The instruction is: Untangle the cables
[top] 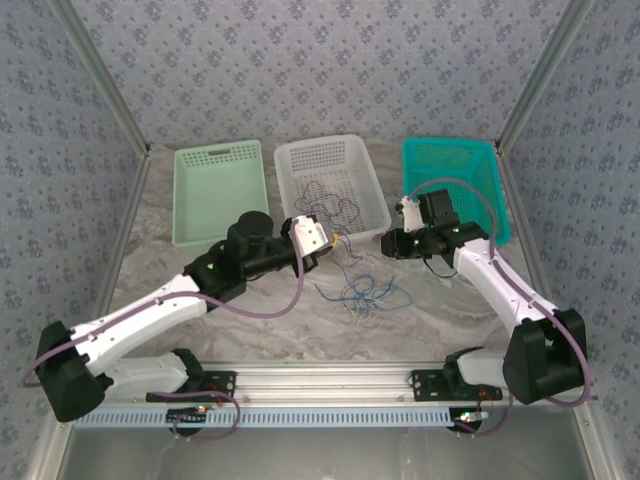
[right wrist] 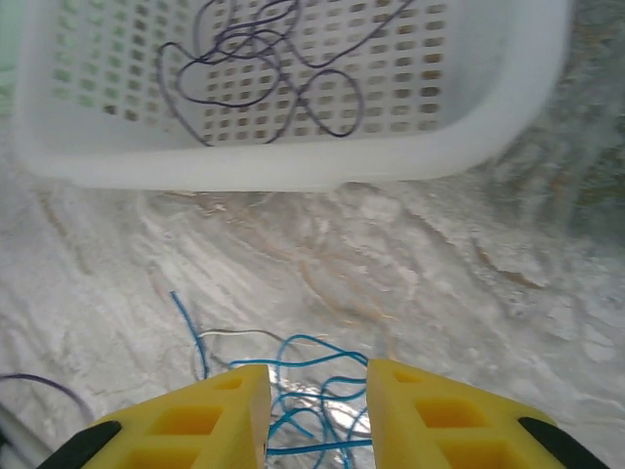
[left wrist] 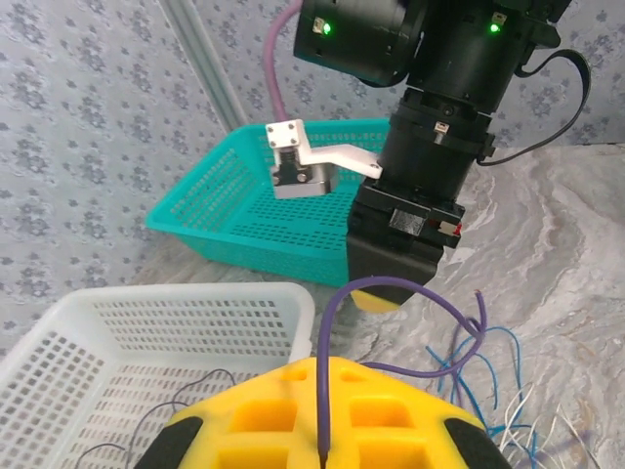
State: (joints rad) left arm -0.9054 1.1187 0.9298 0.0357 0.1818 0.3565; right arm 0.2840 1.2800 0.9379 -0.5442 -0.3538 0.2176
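Left pincer [left wrist: 322, 391] pinching purple cable [left wrist: 322, 347]; right pincer [right wrist: 317, 383] spread, blue cables [right wrist: 305, 357] ahead, white basket [right wrist: 293, 171] rim beyond.

The tabletop [top: 260, 325] has a crumpled, matt covering with a grey marbled print. Along its far edge, the green basket [top: 218, 148], white basket [top: 318, 140] and teal basket [top: 450, 142] are perforated plastic with a slight sheen. The purple cable [left wrist: 323, 371] and blue cables [top: 365, 293] have smooth plastic sheaths. The right gripper's fingers [right wrist: 195, 420] are matt yellow plastic. The near-edge rail [top: 330, 378] is pale metal.
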